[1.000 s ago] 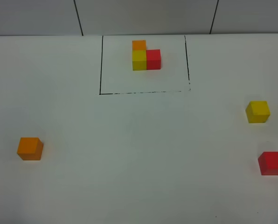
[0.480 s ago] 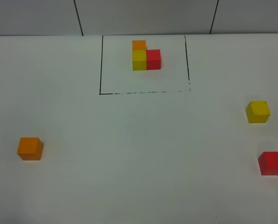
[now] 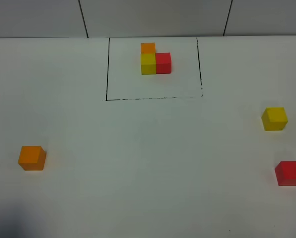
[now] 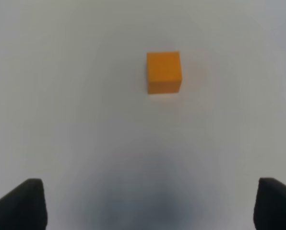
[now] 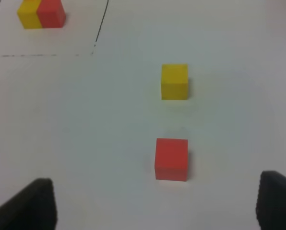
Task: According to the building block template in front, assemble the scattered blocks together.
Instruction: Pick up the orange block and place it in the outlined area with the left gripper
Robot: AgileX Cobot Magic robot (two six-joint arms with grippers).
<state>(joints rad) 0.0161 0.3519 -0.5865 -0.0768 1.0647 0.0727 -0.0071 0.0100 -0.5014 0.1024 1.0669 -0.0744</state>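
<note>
Table (image 3: 138, 163): white, matt, smooth. Orange block (image 3: 32, 157), yellow block (image 3: 274, 118), red block (image 3: 289, 173): faces are seen plain, smooth, matt; material cannot be told. Template cubes (image 3: 152, 62): same finish is noted. Outline (image 3: 107, 69): thin black line, drawn unevenly on the surface.

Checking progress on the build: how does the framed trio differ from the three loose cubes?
The template has its cubes touching in an L; the loose orange cube, yellow cube and red cube stand apart, none touching. The template sits inside a black outline at the far middle; the orange cube lies outside it on the left, the yellow and red on the right. Both sets share the same three colours.
</note>
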